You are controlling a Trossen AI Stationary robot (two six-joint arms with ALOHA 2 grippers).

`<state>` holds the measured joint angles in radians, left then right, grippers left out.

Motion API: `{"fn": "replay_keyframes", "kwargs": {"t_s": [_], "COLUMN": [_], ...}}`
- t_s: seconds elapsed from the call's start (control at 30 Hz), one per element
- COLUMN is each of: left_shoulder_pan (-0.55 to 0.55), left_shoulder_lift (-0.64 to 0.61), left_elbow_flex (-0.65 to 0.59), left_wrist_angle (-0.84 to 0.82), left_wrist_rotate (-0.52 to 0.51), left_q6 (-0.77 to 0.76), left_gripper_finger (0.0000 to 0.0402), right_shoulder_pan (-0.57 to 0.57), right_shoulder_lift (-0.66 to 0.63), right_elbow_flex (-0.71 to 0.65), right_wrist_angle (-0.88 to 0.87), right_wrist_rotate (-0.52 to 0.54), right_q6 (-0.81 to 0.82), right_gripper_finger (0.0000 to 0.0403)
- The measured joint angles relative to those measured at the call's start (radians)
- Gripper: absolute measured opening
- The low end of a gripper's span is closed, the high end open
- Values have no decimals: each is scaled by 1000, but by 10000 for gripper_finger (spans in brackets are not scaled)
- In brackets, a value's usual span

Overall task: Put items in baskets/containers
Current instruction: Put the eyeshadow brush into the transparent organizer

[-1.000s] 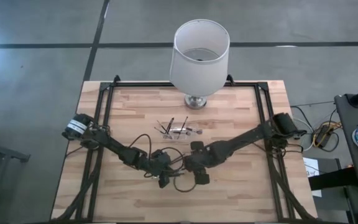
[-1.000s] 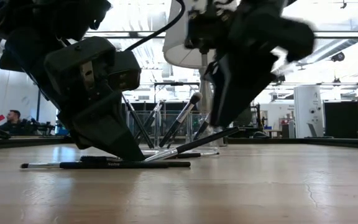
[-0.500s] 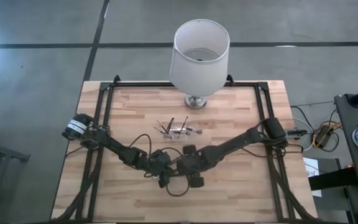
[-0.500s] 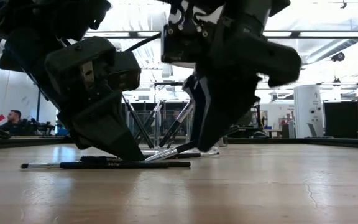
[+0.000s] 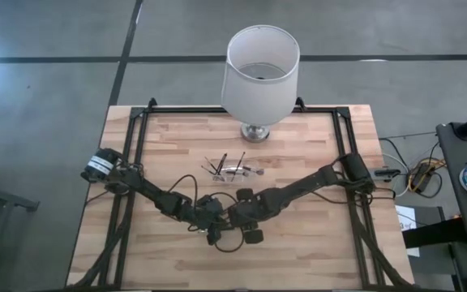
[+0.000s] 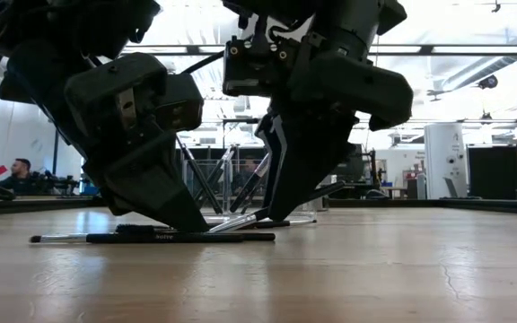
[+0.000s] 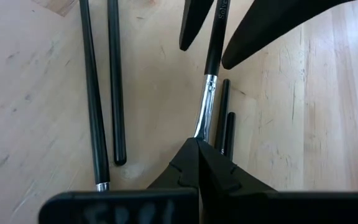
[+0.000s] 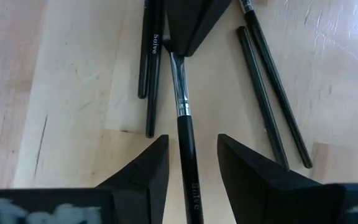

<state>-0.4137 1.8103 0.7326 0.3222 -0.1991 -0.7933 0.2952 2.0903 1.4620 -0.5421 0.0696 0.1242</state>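
Brush (image 8: 185, 149) is what the moment turns on, but take the scene from the big end first: the desk (image 5: 314, 243) fills the middle of the high view, with the white lamp (image 5: 259, 73) at its upper centre. Both arms reach in from the sides and meet at lower centre, the left gripper (image 5: 211, 234) and right gripper (image 5: 235, 221) almost touching.

Just above them in the high view is the clear holder (image 5: 235, 172), hard to make out against the wood, with a few sticks leaning out of it. Loose brushes (image 7: 101, 93) lie flat on the desk around the grippers.

In the left wrist view, the left fingers (image 7: 185, 168) are pressed together on the pale ferrule end of the one brush, pinning its tip. In the low view that brush rises at a slant from the left gripper towards the right one.

The right wrist view gives the key relation. The brush's long axis runs straight down the gap between the right fingers (image 8: 142, 171), handle end nearest that gripper. Those fingers stand apart on either side of the handle, a gap showing on each side, so they do not yet hold it. I judge this a handover: the right fingers need only close across the handle, square to its length, before the left lets go.
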Motion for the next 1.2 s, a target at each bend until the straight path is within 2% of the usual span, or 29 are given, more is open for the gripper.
{"fn": "replay_keyframes", "kwargs": {"t_s": [0.53, 0.7, 0.87, 0.97, 1.07, 1.2], "left_shoulder_pan": [0, 0, -23, -58, -114, -202], "left_shoulder_lift": [-13, -86, -224, -336, -451, -588], "left_elbow_flex": [-2, -6, -6, -5, -4, -4], "left_wrist_angle": [17, -13, -138, -175, -197, -216], "left_wrist_rotate": [-1, -15, -19, -43, -132, -342], "left_q6": [-32, -26, -60, -76, -77, -64], "left_gripper_finger": [0, 0, 0, 0, 0, 0], "right_shoulder_pan": [-12, -12, 5, 48, 107, 197], "right_shoulder_lift": [7, 20, 6, -22, -47, -90], "right_elbow_flex": [-3, -3, -3, -10, -11, -13], "right_wrist_angle": [9, 17, 38, 63, 77, 46], "right_wrist_rotate": [-33, -25, 9, 131, 295, 644], "right_q6": [5, 26, 158, 278, 429, 725], "right_gripper_finger": [40, 25, 22, 22, 21, 25]}}
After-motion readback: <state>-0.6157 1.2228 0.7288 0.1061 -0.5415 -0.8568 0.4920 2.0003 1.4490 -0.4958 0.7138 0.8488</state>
